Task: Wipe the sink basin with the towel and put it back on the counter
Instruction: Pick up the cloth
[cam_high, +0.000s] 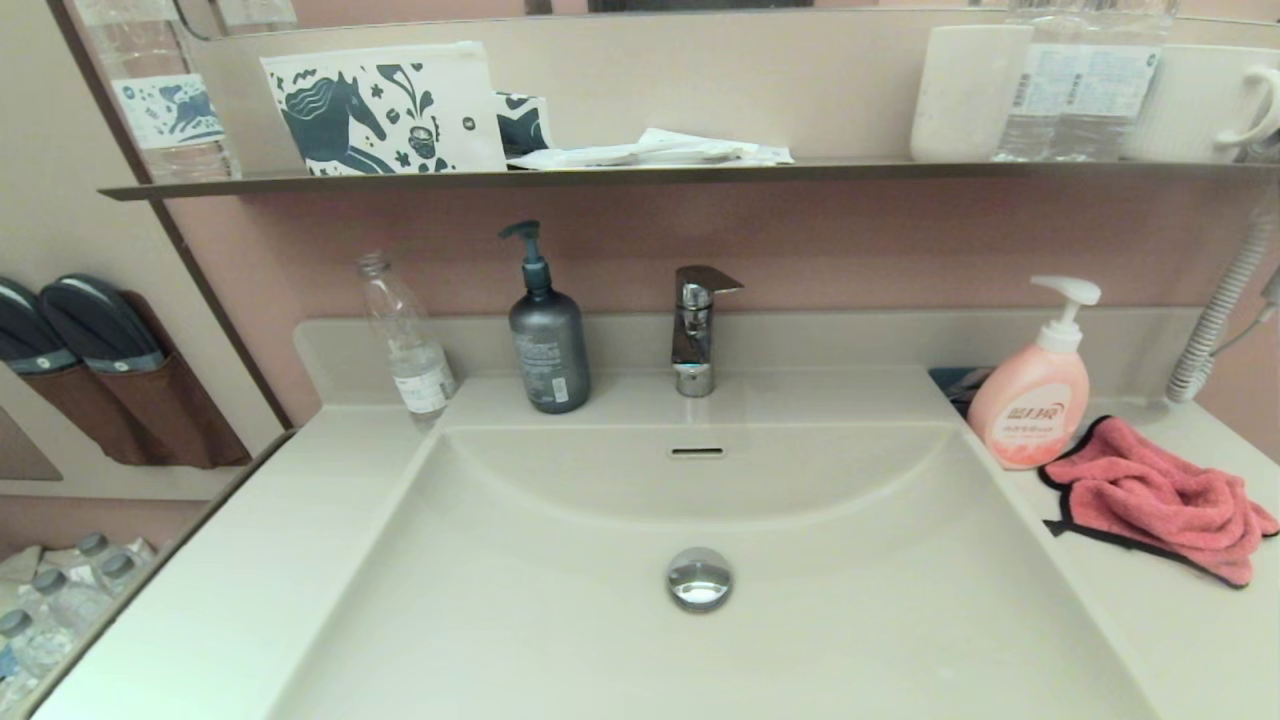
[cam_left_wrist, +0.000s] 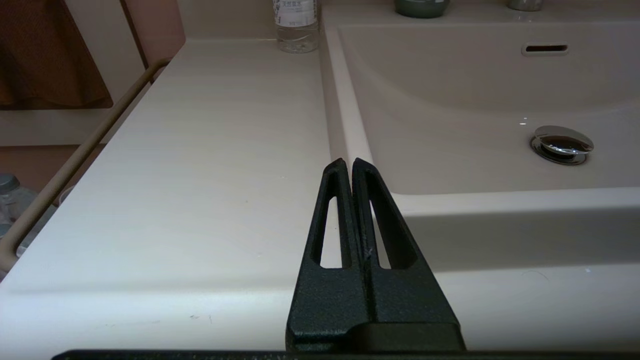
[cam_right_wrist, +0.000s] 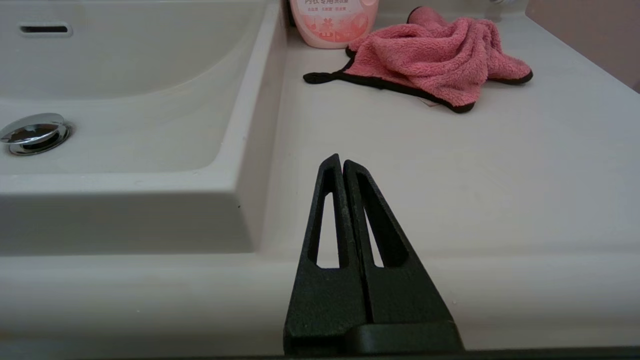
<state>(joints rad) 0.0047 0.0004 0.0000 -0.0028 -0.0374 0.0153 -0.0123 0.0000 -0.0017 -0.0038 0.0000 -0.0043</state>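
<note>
The coral-pink towel with black trim lies crumpled on the counter to the right of the sink basin, next to the pink soap bottle. The basin has a chrome drain plug and an overflow slot. Neither arm shows in the head view. My right gripper is shut and empty, low at the counter's front edge, well short of the towel. My left gripper is shut and empty near the front of the left counter, beside the basin's left rim.
A pink pump soap bottle stands just left of the towel. A faucet, a grey pump bottle and a clear water bottle line the back rim. A dark shelf with cups and a pouch hangs above.
</note>
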